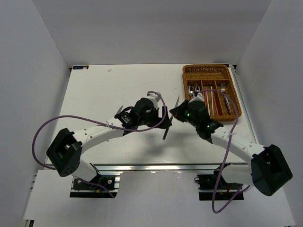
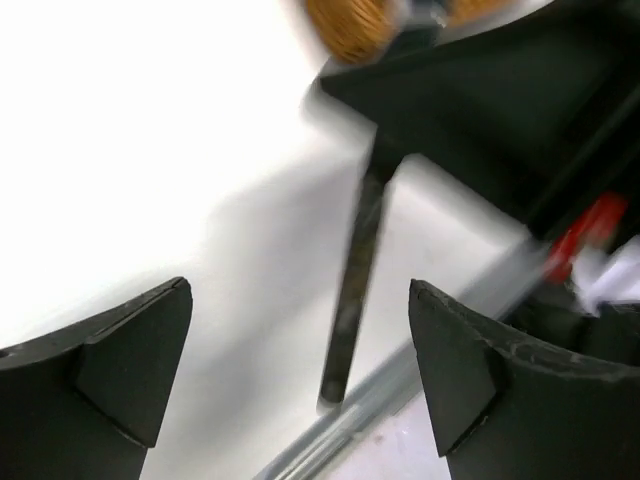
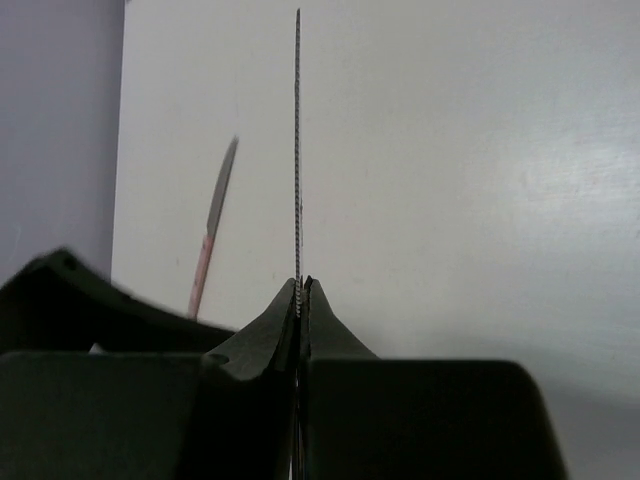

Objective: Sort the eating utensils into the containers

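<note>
Right wrist view has the right gripper (image 3: 300, 300) clamped tight on the knife (image 3: 298, 150), seen edge-on with its blade running straight out ahead of the fingertips. A second, pinkish-handled knife (image 3: 212, 225) lies on the tabletop (image 3: 450, 200) off to the left. From above, the held knife's long axis runs near-to-far with its far end leaning right, and the left gripper (image 1: 164, 118) straddles it wide open, gripping nothing. At far right, the wicker tray (image 1: 185, 85) holds spoons (image 1: 191, 90) in its left slot, red and white chopsticks (image 1: 211, 100) in the middle and a fork (image 1: 225, 97) on the right.
</note>
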Robot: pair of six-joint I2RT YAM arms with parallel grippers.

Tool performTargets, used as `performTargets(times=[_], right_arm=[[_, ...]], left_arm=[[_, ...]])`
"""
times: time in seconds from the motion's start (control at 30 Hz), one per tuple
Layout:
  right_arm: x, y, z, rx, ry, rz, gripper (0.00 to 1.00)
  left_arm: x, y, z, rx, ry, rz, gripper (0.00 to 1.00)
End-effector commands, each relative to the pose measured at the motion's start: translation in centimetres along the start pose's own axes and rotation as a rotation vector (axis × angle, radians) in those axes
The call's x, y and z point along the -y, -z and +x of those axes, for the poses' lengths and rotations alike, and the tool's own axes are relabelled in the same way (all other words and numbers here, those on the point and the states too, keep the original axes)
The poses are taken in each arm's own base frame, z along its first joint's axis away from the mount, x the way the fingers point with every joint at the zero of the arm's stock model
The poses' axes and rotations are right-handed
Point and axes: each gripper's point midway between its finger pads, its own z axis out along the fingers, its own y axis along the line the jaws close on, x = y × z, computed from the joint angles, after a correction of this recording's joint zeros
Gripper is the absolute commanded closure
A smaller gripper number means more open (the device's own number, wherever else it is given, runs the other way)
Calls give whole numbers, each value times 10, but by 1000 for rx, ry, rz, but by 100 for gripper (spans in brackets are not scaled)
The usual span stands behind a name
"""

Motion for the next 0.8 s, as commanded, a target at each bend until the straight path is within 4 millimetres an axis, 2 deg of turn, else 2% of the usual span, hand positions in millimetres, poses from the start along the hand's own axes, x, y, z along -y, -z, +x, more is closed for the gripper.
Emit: performTargets(times=[0.0, 0.03, 0.07, 0.1, 0.13, 0.17, 0.2, 0.23, 0.27, 0.3, 0.37, 0.4, 0.47, 0.5, 0.53, 0.57, 0.6, 0.63, 0.67, 0.77], right_arm=[[-20, -7, -80, 195, -10, 16, 100], [-1, -15, -101, 229, -40, 72, 100], [7, -18, -117, 259, -65, 99, 100], [24, -24, -150, 323, -112, 154, 100], [33, -28, -166, 358, -170, 179, 100], [45, -30, -184, 400, -207, 216, 100], [83, -38, -200, 446, -256, 329, 100], [79, -41, -230, 506, -305, 322, 100], [89, -45, -245, 531, -336, 346, 100], [107, -55, -272, 557, -377, 384, 100], [121, -65, -297, 581, -437, 396, 100], [134, -73, -324, 592, -458, 407, 100], [150, -80, -342, 591, -507, 435, 100], [181, -85, -345, 576, -547, 472, 100], [178, -87, -364, 600, -557, 444, 100], [199, -99, -361, 589, -581, 473, 100], [205, -104, -366, 591, -578, 487, 100], [197, -105, -385, 603, -565, 484, 100], [220, -121, -376, 578, -564, 525, 100], [230, -142, -383, 580, -566, 488, 100]], left_arm=[[-38, 57, -35, 90, -73, -322, 2], [-48, 72, -47, 142, -93, -398, 2], [-47, 94, -57, 194, -98, -417, 2], [-55, 110, -54, 191, -112, -465, 2], [-58, 123, -58, 220, -116, -491, 2], [-62, 144, -64, 276, -116, -523, 2], [-66, 154, -62, 280, -127, -540, 2], [-66, 162, -61, 293, -131, -542, 2], [-72, 166, -54, 286, -137, -553, 2], [-71, 174, -53, 303, -142, -539, 2], [-76, 176, -41, 277, -147, -533, 2], [-75, 178, -39, 275, -139, -527, 2], [-73, 177, -31, 245, -132, -501, 2], [-72, 177, -30, 243, -135, -492, 2], [-72, 177, -29, 239, -141, -487, 2], [-75, 178, -29, 242, -149, -500, 2], [-77, 178, -29, 246, -155, -510, 2], [-79, 177, -29, 245, -160, -521, 2], [-81, 177, -31, 251, -165, -531, 2], [-84, 170, -32, 251, -160, -544, 2]])
